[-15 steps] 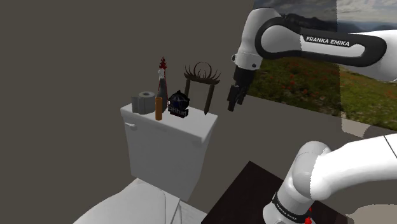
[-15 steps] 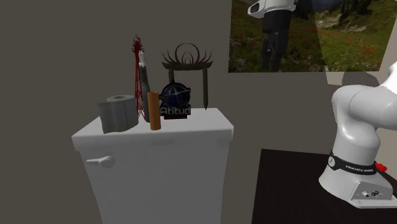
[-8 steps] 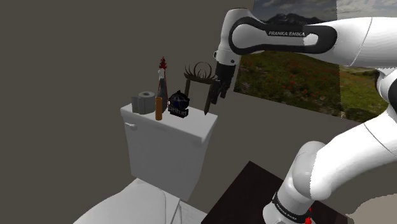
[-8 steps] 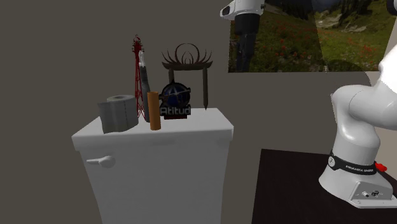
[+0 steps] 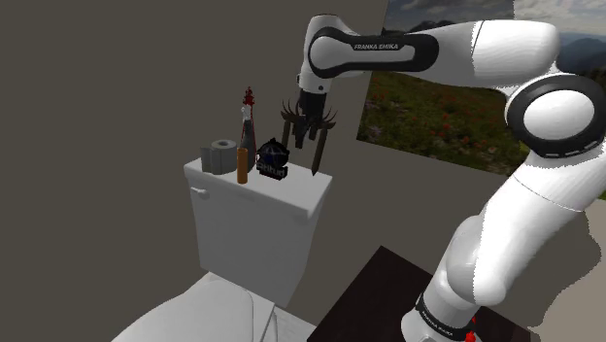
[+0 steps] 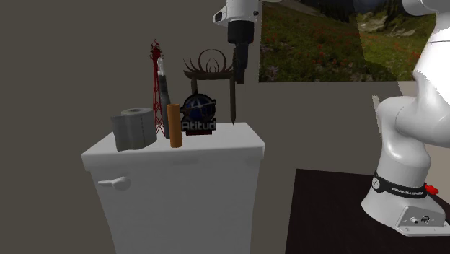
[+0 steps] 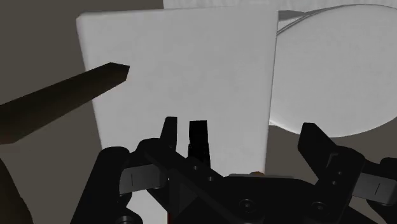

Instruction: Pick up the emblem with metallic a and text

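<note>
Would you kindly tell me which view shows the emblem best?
The second exterior view: the emblem faces it, lettering readable. The shoulder view shows it angled, lettering illegible; the wrist view leaves it unclear.

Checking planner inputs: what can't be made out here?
Lettering on the emblem: shoulder view, too small; second exterior view, brown cylinder may cover its start.
Whether the gripper touches the horned stand: dark shapes overlap in the shoulder view.
What the dark slim object by the red tower is: too small, both exterior views.

White toilet tank lid (image 6: 216, 148) with grey roll (image 6: 135, 128), brown cylinder (image 6: 173, 126), emblem (image 6: 198, 115), red tower (image 6: 155, 86), horned stand (image 6: 205, 70).
</note>
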Robot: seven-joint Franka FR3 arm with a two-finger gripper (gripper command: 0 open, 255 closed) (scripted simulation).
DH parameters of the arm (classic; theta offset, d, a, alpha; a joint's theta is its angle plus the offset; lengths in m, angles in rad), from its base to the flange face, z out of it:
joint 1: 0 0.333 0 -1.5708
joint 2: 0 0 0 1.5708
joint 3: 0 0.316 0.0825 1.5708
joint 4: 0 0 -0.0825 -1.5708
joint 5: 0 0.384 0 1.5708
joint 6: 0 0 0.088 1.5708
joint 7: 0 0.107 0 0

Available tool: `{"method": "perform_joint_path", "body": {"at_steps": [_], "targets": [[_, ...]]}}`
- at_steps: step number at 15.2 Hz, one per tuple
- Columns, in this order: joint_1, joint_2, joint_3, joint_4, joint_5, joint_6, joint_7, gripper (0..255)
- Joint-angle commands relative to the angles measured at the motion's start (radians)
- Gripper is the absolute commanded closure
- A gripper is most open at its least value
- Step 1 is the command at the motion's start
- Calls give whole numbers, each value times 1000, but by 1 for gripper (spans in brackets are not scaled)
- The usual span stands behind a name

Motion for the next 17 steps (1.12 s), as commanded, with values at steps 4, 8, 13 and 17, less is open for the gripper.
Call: {"method": "perform_joint_path", "body": {"at_steps": [4, 8, 13, 17], "targets": [[4, 210, 2, 230, -4, -19, -39, 0], [7, 392, 6, 463, -8, -68, -67, 0], [8, 450, 9, 501, -10, -48, -76, 0], [8, 440, 8, 425, -10, 18, -76, 0]]}}
